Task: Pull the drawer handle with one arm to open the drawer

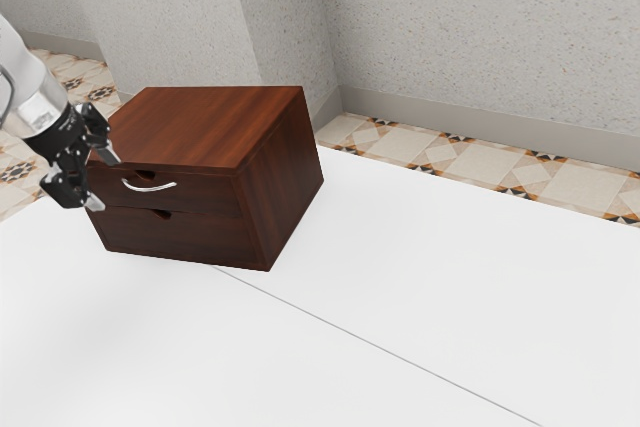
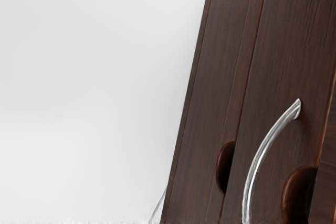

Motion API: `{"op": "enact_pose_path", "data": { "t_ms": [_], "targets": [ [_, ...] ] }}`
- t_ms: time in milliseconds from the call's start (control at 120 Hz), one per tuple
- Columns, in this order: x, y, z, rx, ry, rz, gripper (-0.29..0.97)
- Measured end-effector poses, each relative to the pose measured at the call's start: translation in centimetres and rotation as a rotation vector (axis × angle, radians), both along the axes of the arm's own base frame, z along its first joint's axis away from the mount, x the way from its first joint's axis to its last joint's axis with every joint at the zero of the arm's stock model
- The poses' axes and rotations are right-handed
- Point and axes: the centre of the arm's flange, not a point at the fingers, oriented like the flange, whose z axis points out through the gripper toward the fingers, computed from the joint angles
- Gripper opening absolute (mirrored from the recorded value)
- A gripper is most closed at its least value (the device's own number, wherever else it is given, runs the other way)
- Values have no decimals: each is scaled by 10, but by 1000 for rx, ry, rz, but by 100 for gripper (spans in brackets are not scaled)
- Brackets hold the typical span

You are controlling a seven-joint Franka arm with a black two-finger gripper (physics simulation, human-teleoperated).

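My camera faces the front of a dark wooden cabinet (image 2: 231,40), which looks tilted. Two drawer fronts lie side by side, parted by a thin seam. A curved silver handle (image 2: 265,150) arches off one drawer (image 2: 286,51), with one end fixed to the wood. A rounded recess (image 2: 299,192) is cut into that drawer beside the handle, and another recess (image 2: 226,165) sits at the seam in the neighbouring front. The plain white table (image 2: 89,103) stretches away beside the cabinet.
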Motion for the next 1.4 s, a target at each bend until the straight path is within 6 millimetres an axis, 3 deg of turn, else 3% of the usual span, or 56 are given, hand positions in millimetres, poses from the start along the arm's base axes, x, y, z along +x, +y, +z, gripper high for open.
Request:
{"op": "enact_pose_path", "data": {
  "t_ms": [617, 1100, 1400],
  "targets": [
    [-7, 3, -38, 12, 37, -117, 58],
    [3, 19, -35, 103, -36, -125, 57],
    [16, 24, -44, 143, -62, -128, 55]
  ]
}}
